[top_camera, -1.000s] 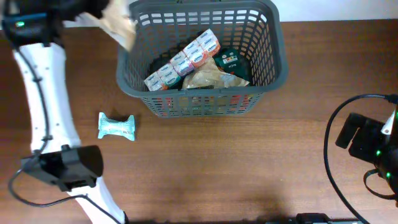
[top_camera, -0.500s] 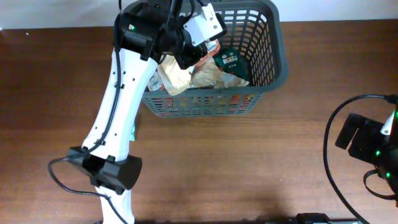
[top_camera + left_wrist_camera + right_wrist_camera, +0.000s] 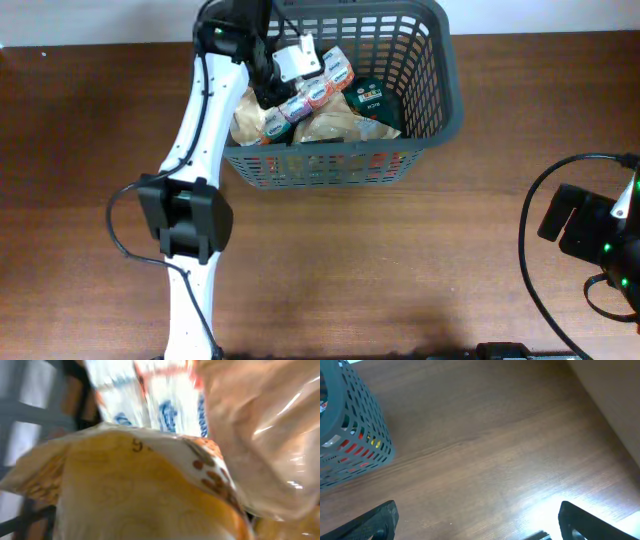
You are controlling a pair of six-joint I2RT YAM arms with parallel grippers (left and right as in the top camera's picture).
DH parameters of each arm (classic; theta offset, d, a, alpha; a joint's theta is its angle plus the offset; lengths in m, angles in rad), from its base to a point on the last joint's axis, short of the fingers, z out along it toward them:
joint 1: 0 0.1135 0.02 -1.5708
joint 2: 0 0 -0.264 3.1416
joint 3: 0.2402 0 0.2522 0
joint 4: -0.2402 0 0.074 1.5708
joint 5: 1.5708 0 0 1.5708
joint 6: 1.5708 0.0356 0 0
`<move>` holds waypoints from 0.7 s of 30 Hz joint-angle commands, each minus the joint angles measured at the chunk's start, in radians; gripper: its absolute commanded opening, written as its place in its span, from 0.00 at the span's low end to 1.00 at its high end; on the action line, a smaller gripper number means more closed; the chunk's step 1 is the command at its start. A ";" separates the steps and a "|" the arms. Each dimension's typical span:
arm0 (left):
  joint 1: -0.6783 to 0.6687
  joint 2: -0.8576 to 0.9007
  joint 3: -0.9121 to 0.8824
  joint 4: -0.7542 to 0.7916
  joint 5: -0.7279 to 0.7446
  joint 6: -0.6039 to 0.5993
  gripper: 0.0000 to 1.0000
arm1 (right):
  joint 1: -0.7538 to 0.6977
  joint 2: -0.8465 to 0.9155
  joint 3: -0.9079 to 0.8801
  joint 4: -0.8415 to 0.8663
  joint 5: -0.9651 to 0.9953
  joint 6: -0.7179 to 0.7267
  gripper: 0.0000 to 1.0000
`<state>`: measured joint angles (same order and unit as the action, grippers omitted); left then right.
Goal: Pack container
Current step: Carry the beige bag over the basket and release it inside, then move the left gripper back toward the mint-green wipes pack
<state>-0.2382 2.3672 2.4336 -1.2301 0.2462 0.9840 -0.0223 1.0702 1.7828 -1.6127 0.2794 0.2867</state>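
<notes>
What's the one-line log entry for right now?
left hand: shut on tan plastic packet, inside large dark grey slotted plastic basket | right hand: open, empty, over brown wooden table

A: We log the left arm (image 3: 205, 110) swung from the far left corner to over the basket (image 3: 450, 95).
B: Confirmed. We see the left gripper (image 3: 270, 92) down inside now; the tan packet (image 3: 247, 118) moved from outside the rim to the basket's left end.
A: Elbow now hides the blue packet.
</notes>
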 commanded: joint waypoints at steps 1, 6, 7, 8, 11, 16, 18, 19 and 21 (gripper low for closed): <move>-0.008 -0.027 0.021 0.003 0.027 0.044 0.01 | 0.010 -0.002 0.003 0.000 -0.006 -0.002 0.99; -0.008 -0.027 0.021 0.015 0.027 0.042 0.64 | 0.010 -0.002 0.003 0.000 -0.006 -0.002 0.99; -0.008 -0.029 0.021 0.021 0.027 0.034 0.84 | 0.010 -0.002 0.003 0.000 -0.006 -0.002 0.99; -0.008 -0.034 0.026 0.032 0.027 0.013 0.99 | 0.010 -0.002 0.003 0.000 -0.006 -0.002 0.99; -0.007 -0.053 0.064 0.058 0.027 -0.046 0.99 | 0.010 -0.002 0.003 0.000 -0.006 -0.002 0.99; -0.001 -0.124 0.223 0.072 -0.051 -0.159 0.99 | 0.010 -0.001 0.003 0.000 -0.006 -0.002 0.99; 0.013 -0.167 0.308 0.071 -0.151 -0.271 1.00 | 0.010 -0.001 0.003 0.000 -0.006 -0.002 0.99; 0.028 -0.196 0.352 0.068 -0.222 -0.349 0.99 | 0.010 -0.001 0.003 0.000 -0.006 -0.002 0.99; 0.064 -0.244 0.403 0.048 -0.313 -0.462 0.99 | 0.010 -0.001 0.003 0.001 -0.006 -0.002 0.99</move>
<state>-0.2310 2.2845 2.7346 -1.1683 0.1131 0.7467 -0.0223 1.0706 1.7828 -1.6127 0.2787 0.2871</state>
